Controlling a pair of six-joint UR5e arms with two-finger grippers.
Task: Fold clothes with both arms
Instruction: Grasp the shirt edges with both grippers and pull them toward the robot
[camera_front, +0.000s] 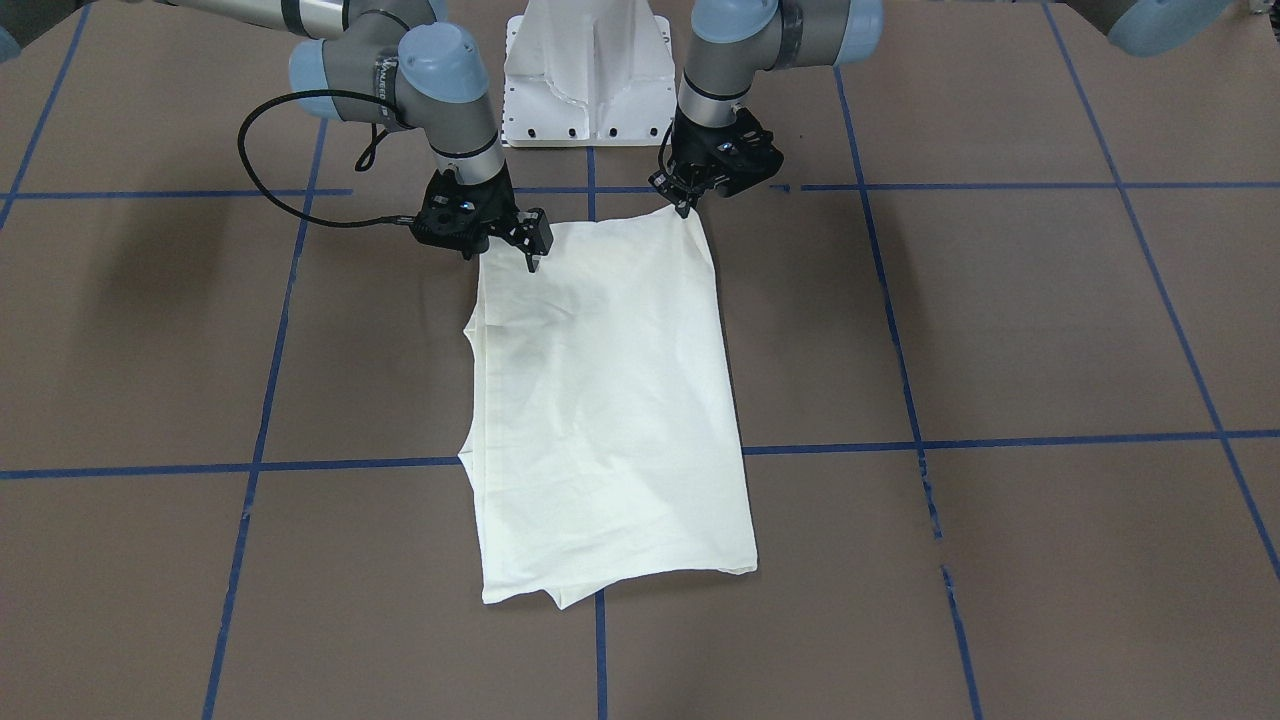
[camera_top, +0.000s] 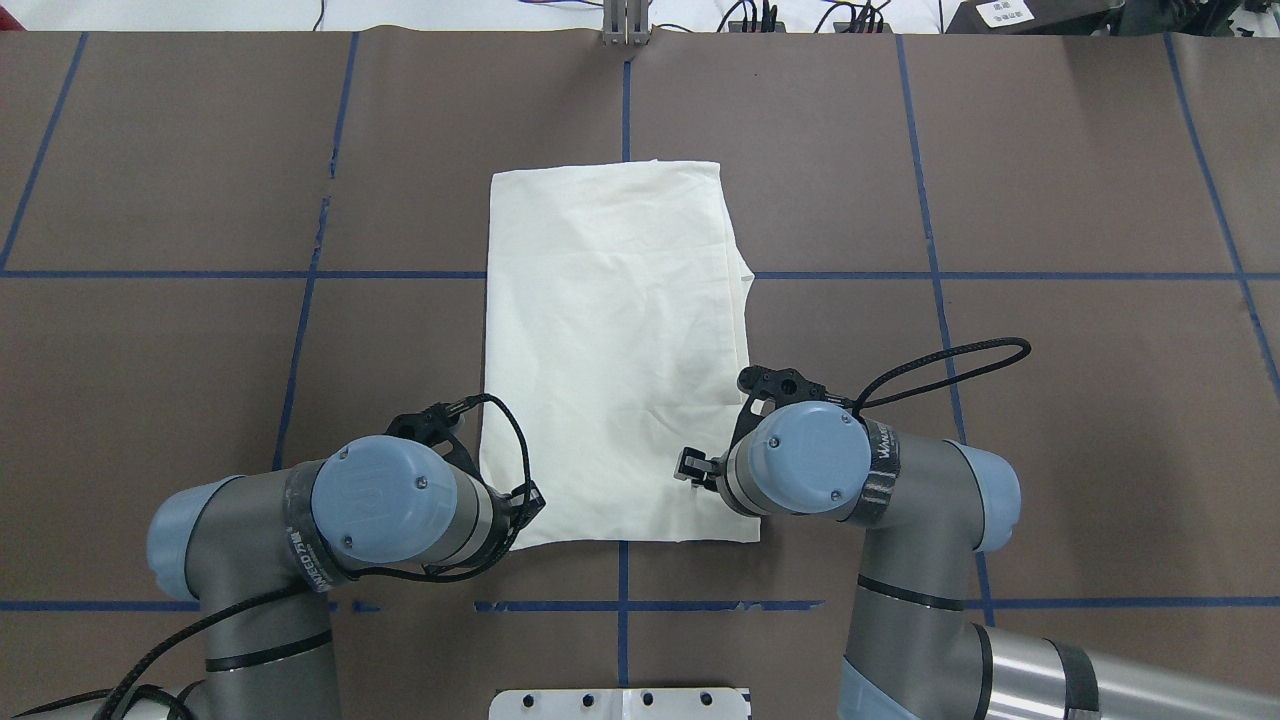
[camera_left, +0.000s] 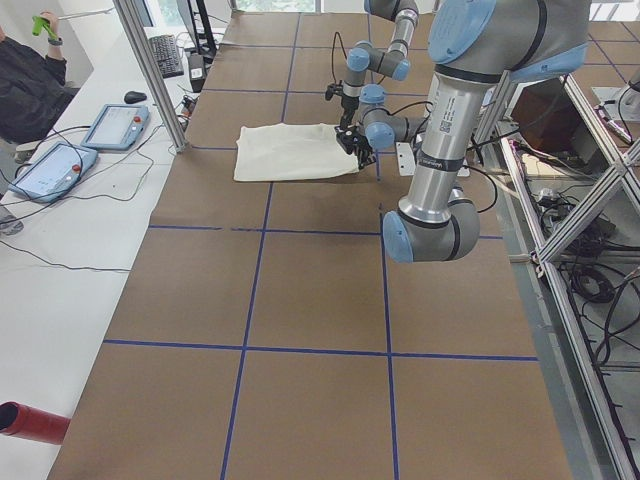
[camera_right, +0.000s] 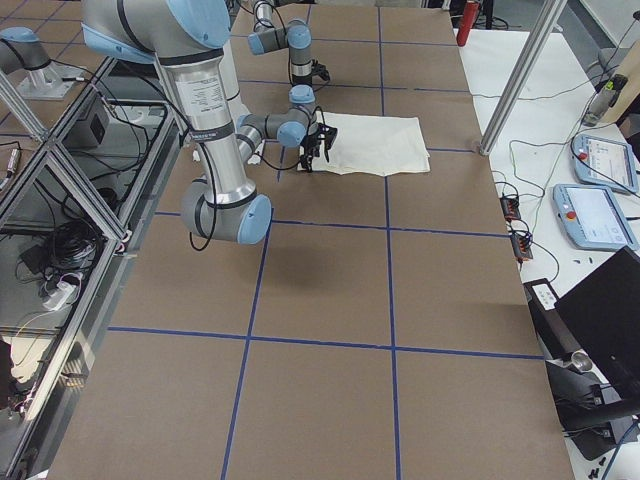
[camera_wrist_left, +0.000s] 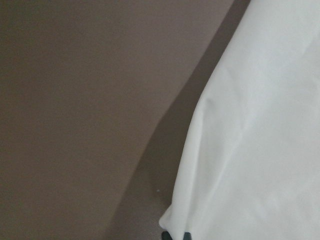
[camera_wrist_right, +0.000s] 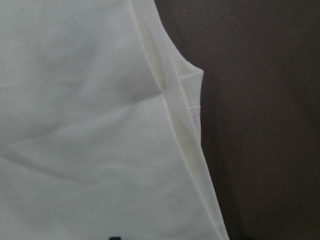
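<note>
Shirt (camera_top: 615, 330) lies as long folded panel, centre of desk (camera_top: 1050, 450); left tool (camera_front: 687, 206) narrow, pinching its lower-left corner, overhead view; right tool (camera_front: 533, 256) wide above lower-right corner; grip all layers before lifting together.

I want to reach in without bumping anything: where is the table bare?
Bare table flanks the T-shirt on both long sides, and beyond its far edge. Crowded: its robot-side edge, with the left gripper and right gripper near the corners.

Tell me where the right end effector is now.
In the front-facing view the right end effector is on the view's left, over a robot-side corner of the T-shirt, opposite the left end effector.
</note>
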